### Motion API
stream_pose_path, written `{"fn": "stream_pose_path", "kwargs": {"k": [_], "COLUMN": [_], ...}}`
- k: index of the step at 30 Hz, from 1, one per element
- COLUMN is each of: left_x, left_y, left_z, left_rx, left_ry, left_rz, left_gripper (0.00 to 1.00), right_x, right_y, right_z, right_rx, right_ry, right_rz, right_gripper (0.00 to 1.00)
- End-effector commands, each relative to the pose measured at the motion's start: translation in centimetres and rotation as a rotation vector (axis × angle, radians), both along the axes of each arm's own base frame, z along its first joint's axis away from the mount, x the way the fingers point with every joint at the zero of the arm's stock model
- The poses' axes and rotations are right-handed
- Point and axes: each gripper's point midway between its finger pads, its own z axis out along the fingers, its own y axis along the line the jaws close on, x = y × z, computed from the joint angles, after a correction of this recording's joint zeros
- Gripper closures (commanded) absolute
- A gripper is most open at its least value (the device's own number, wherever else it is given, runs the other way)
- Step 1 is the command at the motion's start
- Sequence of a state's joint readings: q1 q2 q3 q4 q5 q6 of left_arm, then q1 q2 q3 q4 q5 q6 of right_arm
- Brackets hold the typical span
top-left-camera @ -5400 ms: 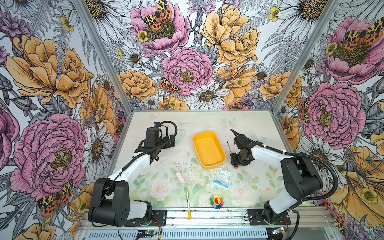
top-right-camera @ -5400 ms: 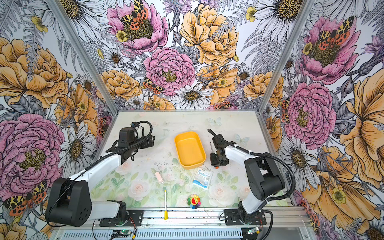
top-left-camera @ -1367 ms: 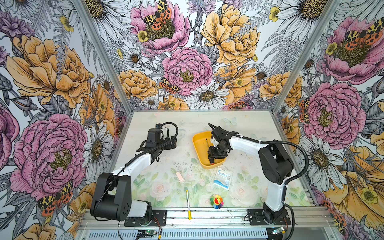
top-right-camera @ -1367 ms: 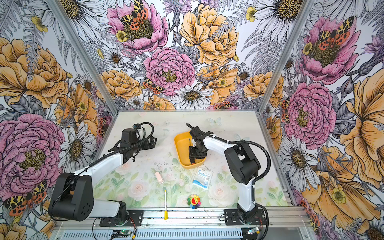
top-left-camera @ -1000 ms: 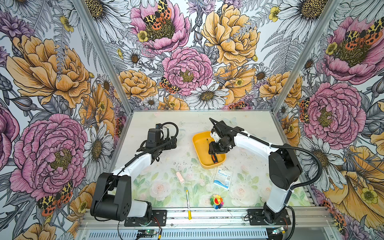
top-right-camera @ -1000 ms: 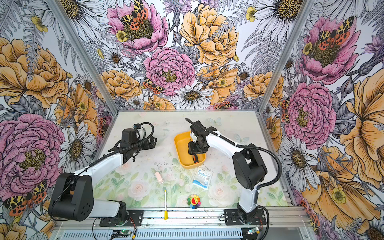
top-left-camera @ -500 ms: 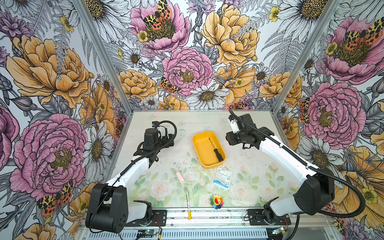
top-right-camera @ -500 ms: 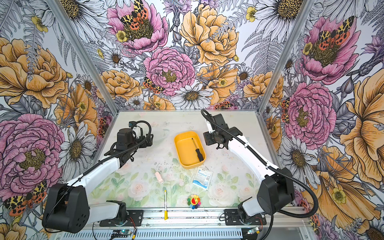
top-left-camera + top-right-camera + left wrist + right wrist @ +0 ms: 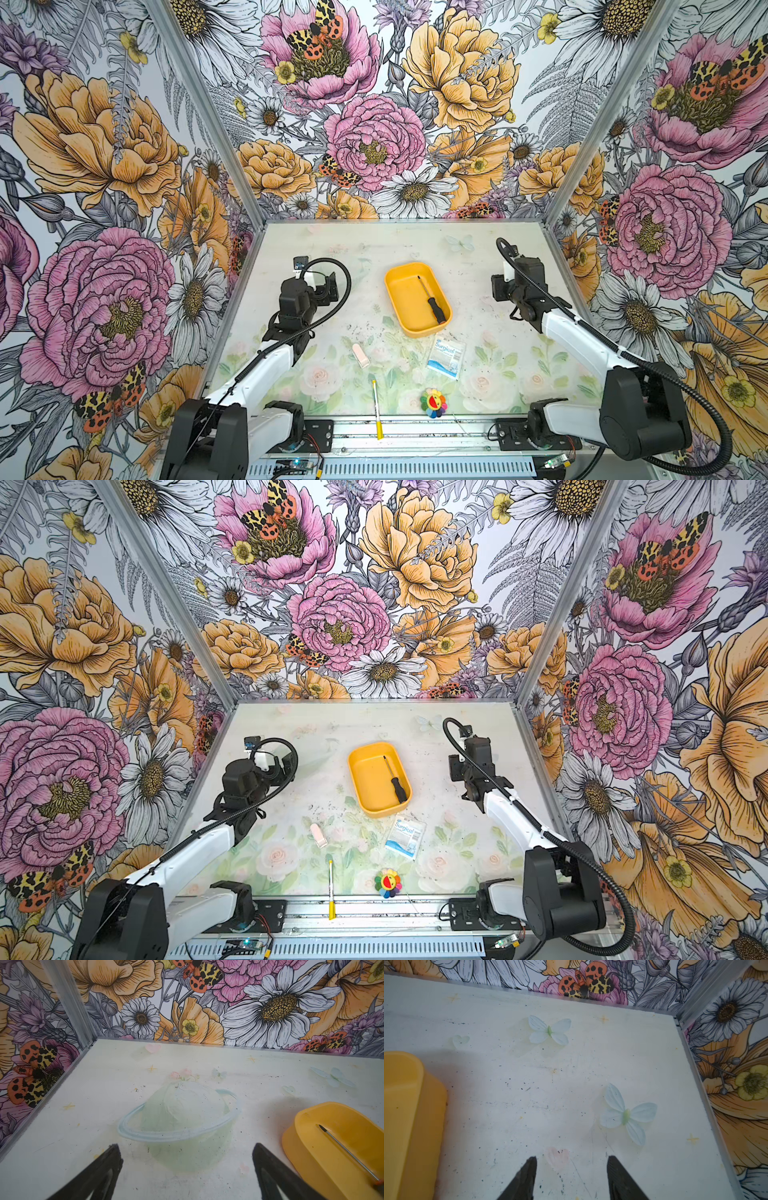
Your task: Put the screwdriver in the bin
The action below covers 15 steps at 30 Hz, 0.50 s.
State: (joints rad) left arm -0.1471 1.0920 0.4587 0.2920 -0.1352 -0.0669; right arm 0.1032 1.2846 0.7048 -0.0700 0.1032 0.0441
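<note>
Pastel tabletop (image 9: 365,249): screwdriver (image 9: 432,300) flat inside bin (image 9: 404,297); left tool (image 9: 185,1147), right tool (image 9: 571,1159) parted.

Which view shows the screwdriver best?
Both top views: the whole screwdriver lies inside the bin. Left wrist catches only its shaft at the frame edge; right wrist shows just the bin's wall.
</note>
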Motion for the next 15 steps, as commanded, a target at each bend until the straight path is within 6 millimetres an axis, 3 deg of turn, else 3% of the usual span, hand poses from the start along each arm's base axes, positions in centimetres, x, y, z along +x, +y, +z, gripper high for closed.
{"fn": "stream_pose_path", "kwargs": {"k": [1,7,15], "left_x": [0.1,0.0,-0.3], "left_y": [2.2,3.3,4.6], "left_z": [2.3,2.2,1.1], "left_rx": [0.001,-0.001,0.036], "left_ry": [-0.120,-0.135,-0.186], "left_rz": [0.074,0.083,0.116], "left_gripper": [0.01,0.01,0.01], "right_x": [1.6,1.5,2.1], "right_y": [-2.6,-4.6,-6.6], "right_z": [3.1,1.5,-1.1], "right_rx": [0.014,-0.009,-0.029], "right_ry": [-0.216,-0.341,-0.369], "right_rz": [-0.121,-0.199,-0.310], "right_gripper": [0.44,0.44,0.44]}}
